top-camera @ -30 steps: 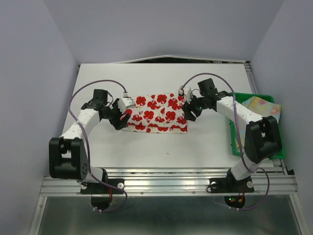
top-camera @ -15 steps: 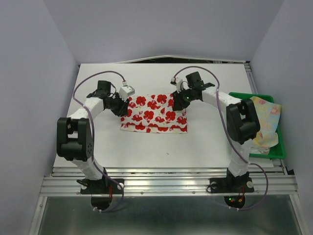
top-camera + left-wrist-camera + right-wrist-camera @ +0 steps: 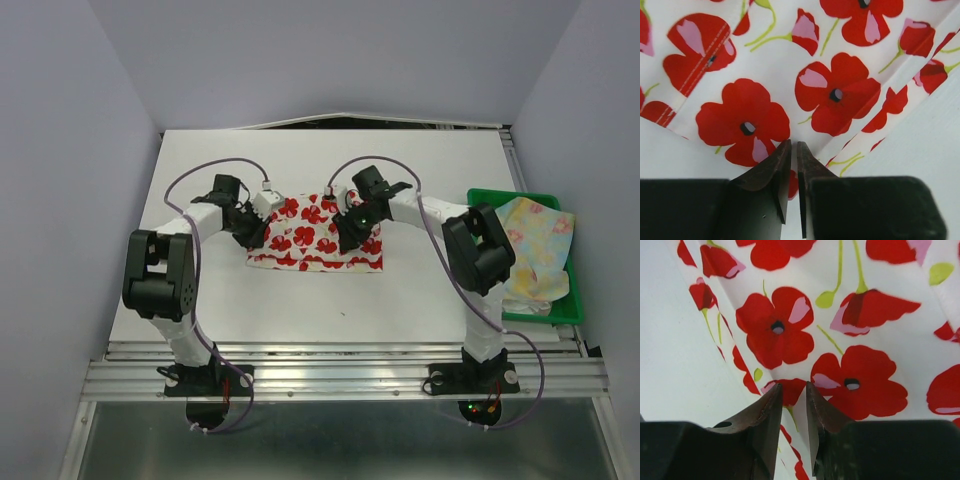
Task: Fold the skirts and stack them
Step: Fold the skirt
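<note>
Mid-table, the left gripper (image 3: 257, 220) and right gripper (image 3: 348, 236) are each at the red-flower skirt (image 3: 312, 245), jaws pressed nearly together, the left near its front-left corner. The pale yellow skirt (image 3: 540, 250) lies bunched in the green tray (image 3: 490, 195), far right.

Left end effector (image 3: 793, 145), right end effector (image 3: 793, 386): jaws nearly together

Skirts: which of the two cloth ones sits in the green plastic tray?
The pale yellow cloth skirt with pastel flowers, bunched in the green plastic tray. The white cloth skirt with red flowers lies on the white table instead.
</note>
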Motion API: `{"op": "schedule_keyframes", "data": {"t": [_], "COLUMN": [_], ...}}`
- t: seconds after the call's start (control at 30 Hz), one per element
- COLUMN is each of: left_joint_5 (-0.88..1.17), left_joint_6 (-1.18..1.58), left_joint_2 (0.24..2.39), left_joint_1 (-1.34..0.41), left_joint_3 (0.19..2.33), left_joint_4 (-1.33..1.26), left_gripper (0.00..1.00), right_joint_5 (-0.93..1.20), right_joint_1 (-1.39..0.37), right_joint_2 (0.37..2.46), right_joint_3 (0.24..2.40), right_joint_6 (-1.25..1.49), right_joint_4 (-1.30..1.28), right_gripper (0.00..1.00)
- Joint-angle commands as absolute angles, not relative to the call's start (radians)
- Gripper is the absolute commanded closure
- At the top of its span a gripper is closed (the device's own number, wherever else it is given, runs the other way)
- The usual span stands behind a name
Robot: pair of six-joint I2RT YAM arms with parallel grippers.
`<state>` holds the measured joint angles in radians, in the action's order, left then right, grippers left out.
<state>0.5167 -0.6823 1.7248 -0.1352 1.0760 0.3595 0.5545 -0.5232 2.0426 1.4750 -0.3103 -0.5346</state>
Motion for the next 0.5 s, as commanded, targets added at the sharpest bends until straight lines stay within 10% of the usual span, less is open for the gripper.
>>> {"op": "schedule_keyframes", "data": {"t": [0.0, 0.47], "left_joint_5": [0.509, 0.524], "left_joint_6": [-0.756, -0.861], "left_joint_2": [1.654, 1.488], "left_joint_1": [-0.144, -0.167], "left_joint_3": [1.014, 0.868], "left_joint_4": [0.405, 0.377], "left_gripper": [0.80, 0.79], "right_joint_5": [0.575, 0.588], "right_joint_1": [-0.543, -0.581], "right_joint_2": [1.982, 1.882], "right_joint_3": [1.433, 1.358], "right_joint_6": [-0.357, -0.391], "right_joint_4": [-0.603, -0.669], "right_gripper": [0.70, 0.77]}}
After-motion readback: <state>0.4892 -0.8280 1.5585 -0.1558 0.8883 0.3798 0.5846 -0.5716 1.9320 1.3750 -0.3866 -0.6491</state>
